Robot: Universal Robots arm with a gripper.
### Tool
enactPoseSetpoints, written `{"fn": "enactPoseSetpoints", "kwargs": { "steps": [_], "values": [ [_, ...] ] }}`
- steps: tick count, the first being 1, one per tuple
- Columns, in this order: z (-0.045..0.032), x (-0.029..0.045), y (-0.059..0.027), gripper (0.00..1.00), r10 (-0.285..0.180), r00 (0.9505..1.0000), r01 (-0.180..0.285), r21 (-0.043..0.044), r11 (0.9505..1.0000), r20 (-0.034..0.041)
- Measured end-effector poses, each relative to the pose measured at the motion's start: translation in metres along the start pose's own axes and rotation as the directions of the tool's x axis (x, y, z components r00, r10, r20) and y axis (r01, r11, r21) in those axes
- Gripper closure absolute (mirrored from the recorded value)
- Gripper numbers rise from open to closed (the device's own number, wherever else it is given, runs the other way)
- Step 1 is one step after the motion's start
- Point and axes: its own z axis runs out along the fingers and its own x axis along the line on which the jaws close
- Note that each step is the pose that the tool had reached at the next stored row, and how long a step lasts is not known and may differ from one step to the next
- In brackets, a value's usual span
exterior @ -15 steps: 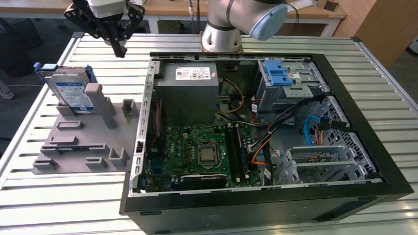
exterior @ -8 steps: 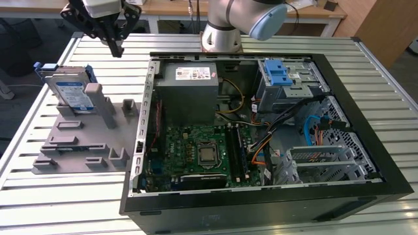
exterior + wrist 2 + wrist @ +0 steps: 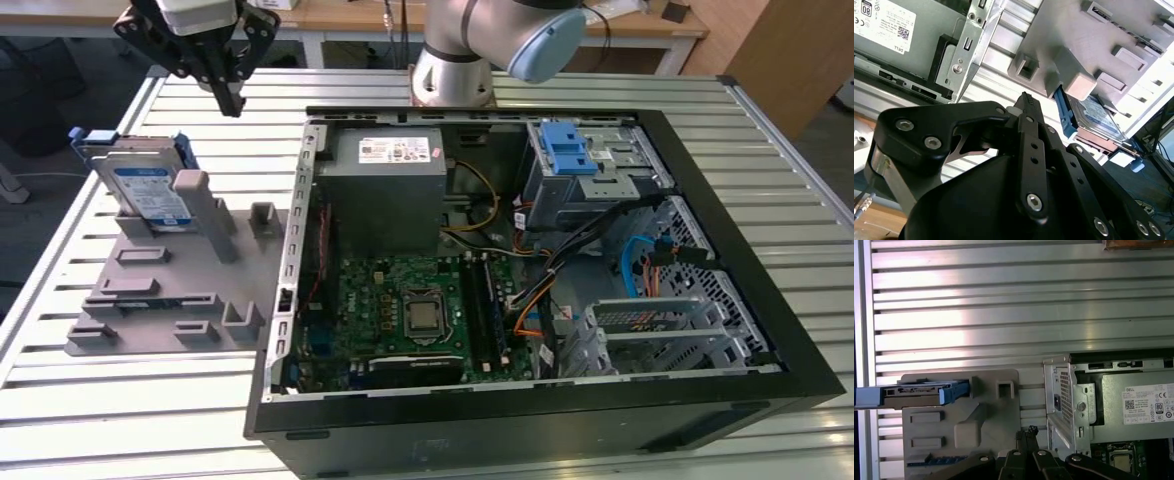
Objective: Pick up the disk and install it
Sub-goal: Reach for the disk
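The gripper (image 3: pixel 230 98) hovers near the disk (image 3: pixel 150 192), fingers together and empty. The disk stands in the grey fixture (image 3: pixel 160 262), blue-and-white label showing.

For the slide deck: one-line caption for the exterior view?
Shut, empty tool hangs near the disk, which stands on edge in a grey fixture beside the open computer case.

Tabletop (image 3: pixel 147 420): slatted silver metal, ribs running from the exterior view's left to its right. I log three items standing directly on it.

1. Grey moulded holder plate (image 3: pixel 160 300), flat, near the edge on the exterior view's left.
2. Open black computer case (image 3: pixel 534 415), lying on its side, just beside the plate and reaching toward the opposite edge.
3. Arm base (image 3: pixel 451 85), at the far edge.
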Motion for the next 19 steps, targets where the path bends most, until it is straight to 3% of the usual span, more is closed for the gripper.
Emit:
{"fn": "enactPoseSetpoints", "kwargs": {
  "steps": [14,19],
  "values": [
    [0.0003,0.016,0.002,0.89,0.0,1.0,0.0,0.0,1.0,-0.0005],
    [0.0007,0.0205,0.0035,0.89,0.0,1.0,0.0,0.0007,1.0,-0.0066]
  ]
}}
